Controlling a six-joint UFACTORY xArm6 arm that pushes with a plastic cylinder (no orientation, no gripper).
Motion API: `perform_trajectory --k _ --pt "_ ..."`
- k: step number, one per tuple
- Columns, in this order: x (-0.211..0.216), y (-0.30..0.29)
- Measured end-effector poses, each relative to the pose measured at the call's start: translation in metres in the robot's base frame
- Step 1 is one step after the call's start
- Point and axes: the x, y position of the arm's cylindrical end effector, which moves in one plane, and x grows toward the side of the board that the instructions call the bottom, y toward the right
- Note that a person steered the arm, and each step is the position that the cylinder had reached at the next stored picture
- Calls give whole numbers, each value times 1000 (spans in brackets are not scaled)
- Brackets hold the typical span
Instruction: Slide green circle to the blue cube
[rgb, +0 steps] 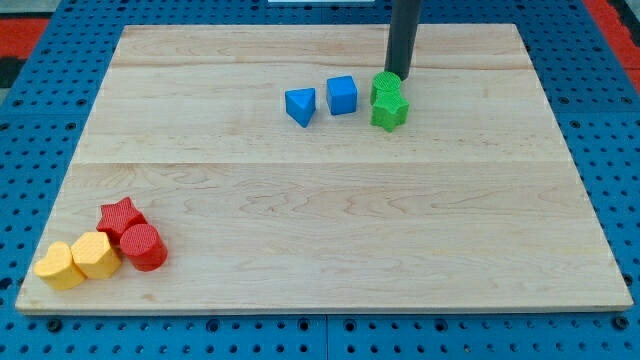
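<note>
Green circle (386, 86) sat near the view's top, right of centre, with my tip (393, 76) planted at its upper right edge — touching, as far as I could tell. No fingers on this rig, so nothing to spread or pinch; the rod either bore on a block or it did not, and here it looked to be bearing on the circle.

Reason for that placement, as I judged it: the blue cube (342, 95) lay just to the view's left of the circle, with a narrow gap between them, so contact had to come from the circle's far side to drive it leftward. The tip sat high on that side, though — a push from there would likely send the circle down and left, not straight across.

Complication: a green star-like block (389, 112) sat directly below the circle, touching it. A downward component could drag it along or jam the circle against it.

Blue triangular block (300, 105) lay just left of the cube, apart from it.

Rod stood nearly upright, entering from the view's top; the arm above was out of frame.

Red and yellow blocks were clustered at bottom left, well apart.
</note>
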Motion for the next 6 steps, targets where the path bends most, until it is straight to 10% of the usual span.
perform_trajectory --k 6 --pt "24 24"
